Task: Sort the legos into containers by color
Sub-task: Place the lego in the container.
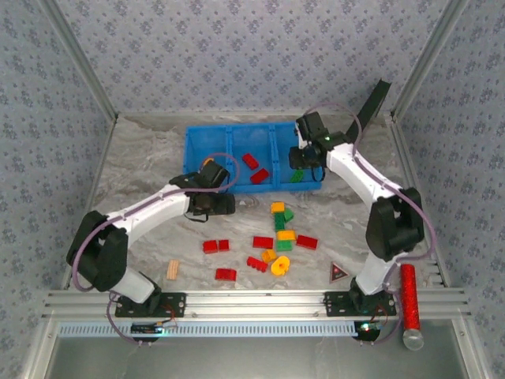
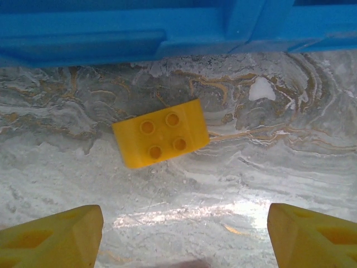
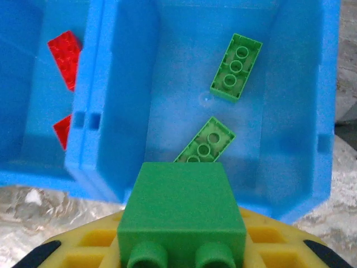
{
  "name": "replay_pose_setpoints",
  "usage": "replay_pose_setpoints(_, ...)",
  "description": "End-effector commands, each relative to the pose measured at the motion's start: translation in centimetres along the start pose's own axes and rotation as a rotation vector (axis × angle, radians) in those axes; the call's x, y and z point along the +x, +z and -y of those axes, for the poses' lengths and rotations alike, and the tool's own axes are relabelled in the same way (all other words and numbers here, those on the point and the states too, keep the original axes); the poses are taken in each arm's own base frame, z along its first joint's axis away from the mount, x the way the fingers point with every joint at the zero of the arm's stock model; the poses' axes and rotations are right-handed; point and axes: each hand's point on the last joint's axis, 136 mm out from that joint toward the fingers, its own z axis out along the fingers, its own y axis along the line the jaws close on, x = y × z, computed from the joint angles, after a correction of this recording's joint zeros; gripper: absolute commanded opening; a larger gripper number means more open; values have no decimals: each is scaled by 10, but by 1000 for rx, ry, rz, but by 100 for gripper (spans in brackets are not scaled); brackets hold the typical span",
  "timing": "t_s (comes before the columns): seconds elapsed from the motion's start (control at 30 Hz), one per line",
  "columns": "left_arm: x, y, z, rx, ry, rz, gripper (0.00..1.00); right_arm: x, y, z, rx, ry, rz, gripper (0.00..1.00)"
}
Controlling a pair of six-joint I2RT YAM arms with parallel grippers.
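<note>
The right gripper (image 3: 181, 251) pinched a green brick (image 3: 181, 206) over the bin (image 3: 295, 162), at its compartment holding greens; it should release well inside the walls. The left gripper (image 2: 184, 240), spread, hung above a yellow brick (image 2: 160, 133) beside the bin.

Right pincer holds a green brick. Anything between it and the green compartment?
Nothing visible. The right pincer grips the green brick about over the bin's near wall. The right compartment beyond is open, with two green bricks on its floor and bare floor beside them.
</note>
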Motion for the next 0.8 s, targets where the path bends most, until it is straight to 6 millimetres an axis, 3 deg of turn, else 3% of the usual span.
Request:
replay_pose_setpoints(0.0, -10, 7, 5, 0, -8, 17, 78, -22, 9, 2, -15, -26, 16, 26)
replay_pose_setpoints(0.17, -11, 17, 6, -13, -7, 6, 78, -38, 37, 9, -11, -13, 8, 27)
replay_pose_setpoints(0.4, -14, 35, 0, -39, -31, -18, 78, -34, 72, 17, -49, 22, -44, 32)
replay_pose_setpoints(0.57, -16, 43, -5, -68, -57, -29, 78, -28, 83, 21, -47, 25, -65, 35)
replay_pose_setpoints(0.77, -19, 50, -12, -91, -126, -23, 78, -23, 86, 15, -96, 4, -84, 47)
